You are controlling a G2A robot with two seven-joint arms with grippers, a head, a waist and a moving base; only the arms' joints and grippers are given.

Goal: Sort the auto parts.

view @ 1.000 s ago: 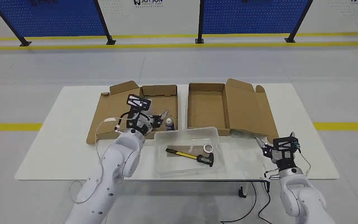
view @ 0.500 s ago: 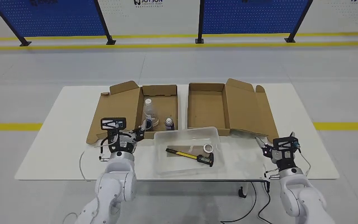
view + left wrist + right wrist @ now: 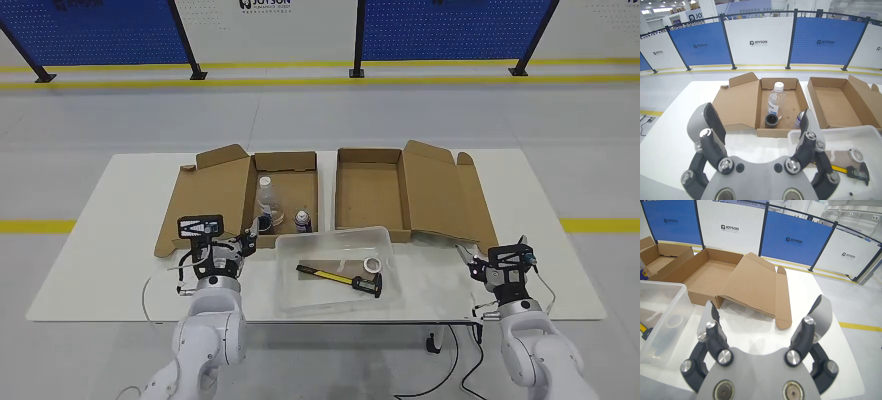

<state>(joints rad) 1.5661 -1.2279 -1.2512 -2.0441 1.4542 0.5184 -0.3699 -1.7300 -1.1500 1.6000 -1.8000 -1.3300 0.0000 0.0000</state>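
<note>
At the near edge of the table (image 3: pixel 100 230), the left gripper (image 3: pixel 757 108) is hovering with its fingers spread wide. It is pointing out toward the left cardboard box (image 3: pixel 779 83), which is lying open straight ahead of it. Inside that box, closest to the gripper's tips, a black cylinder (image 3: pixel 770 122) is standing on end, its long axis vertical and its open bore facing up. Just behind it a clear bottle (image 3: pixel 776 103) is standing upright, white cap on top. A spray can (image 3: pixel 797 121) is also standing upright in the box's near corner, ahead of one finger and partly hidden by it.

A clear plastic tub (image 3: pixel 848 129) is sitting between the two grippers, just in front of the boxes. In it a caliper (image 3: pixel 345 281) is lying flat, its long axis running roughly from one gripper toward the other. Its dark head end is pointing toward the right gripper (image 3: pixel 765 300). A small white ring (image 3: pixel 372 265) is lying flat just beyond that head.

The right gripper is hanging over the table's near right corner, fingers likewise spread wide. Ahead of it, a little to its left, the right cardboard box (image 3: pixel 723 257) is sitting open, its lid flap lying folded out directly ahead of the gripper.
</note>
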